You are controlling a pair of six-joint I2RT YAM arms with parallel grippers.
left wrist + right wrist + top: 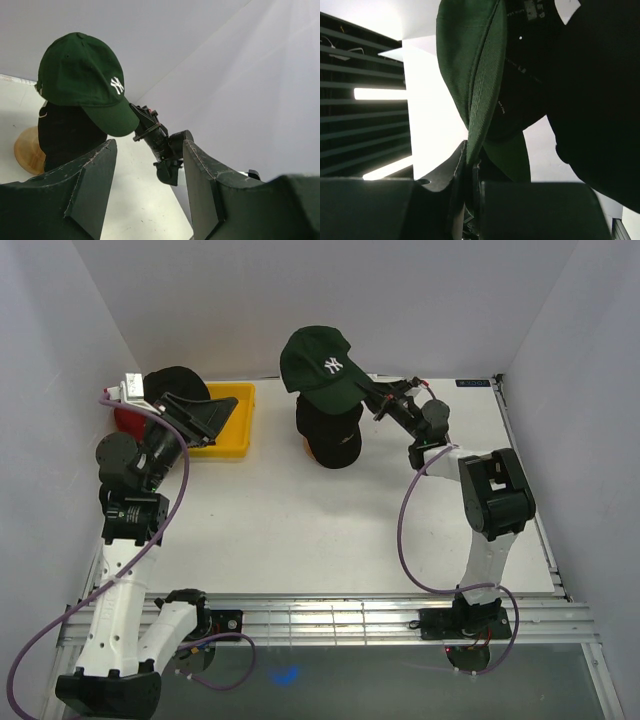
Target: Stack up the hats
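A dark green cap with a white logo hangs in the air, held by its brim. My right gripper is shut on that brim; the pinched brim edge shows in the right wrist view. Just below the green cap a black cap sits on a wooden stand. The green cap also shows in the left wrist view. My left gripper is open and empty over the yellow tray, far left of the caps. Another black cap and something red lie behind my left arm.
White walls close in the back and both sides. The right arm reaches across the table's right half. A metal rail runs along the near edge.
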